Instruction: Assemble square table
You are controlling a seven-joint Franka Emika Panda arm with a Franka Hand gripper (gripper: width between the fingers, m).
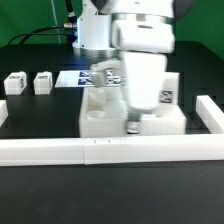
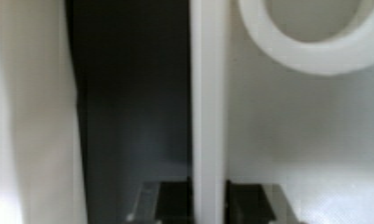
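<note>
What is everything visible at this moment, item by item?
square table top: one, white, centre of the table, just behind the front wall
leg posts: two loose, white with black tags, at the exterior view's left
tagged white piece: count unclear, partly hidden behind the arm
marker board: one, black and white, flat, behind the slab
border wall: white, along the front and both sides
table: one, black
arm: one, white, above the slab
end effector: one, shut, apparently on the slab's thin rim
</note>
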